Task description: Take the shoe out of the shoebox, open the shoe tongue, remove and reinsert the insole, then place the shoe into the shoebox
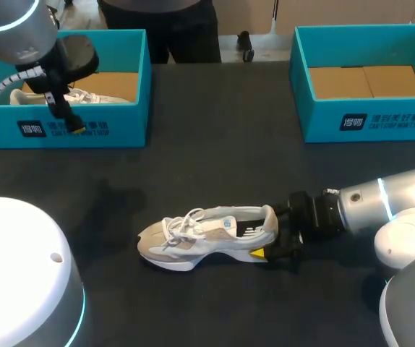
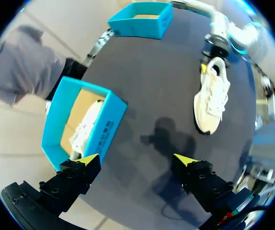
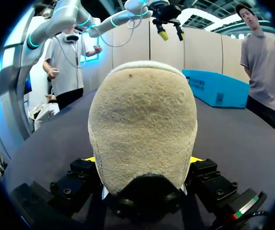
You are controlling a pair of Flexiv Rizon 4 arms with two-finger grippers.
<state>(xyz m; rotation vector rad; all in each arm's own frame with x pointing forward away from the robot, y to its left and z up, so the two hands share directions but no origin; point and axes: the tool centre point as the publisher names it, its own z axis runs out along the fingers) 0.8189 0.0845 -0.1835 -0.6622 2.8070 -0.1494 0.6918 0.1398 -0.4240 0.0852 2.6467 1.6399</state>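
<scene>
Right jaws clamped on shoe (image 1: 207,235) heel; left jaws apart over left shoebox (image 1: 131,87) holding second shoe (image 1: 84,96).

Worktop (image 1: 215,130): dark, matte, flat surface, spanning the whole head view.
Light: overhead; soft blurred shadows (image 1: 117,206) fall on the worktop's middle.

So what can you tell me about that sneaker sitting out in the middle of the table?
The sneaker is a low running-style shoe in white and beige, with white laces, a thick white sole and a bit of blue at the opening. Its heel looks like rough beige suede. It stands upright on its sole on the black table, toe towards the robot's left. The right tool grips its heel from both sides; nothing else touches it.
</scene>
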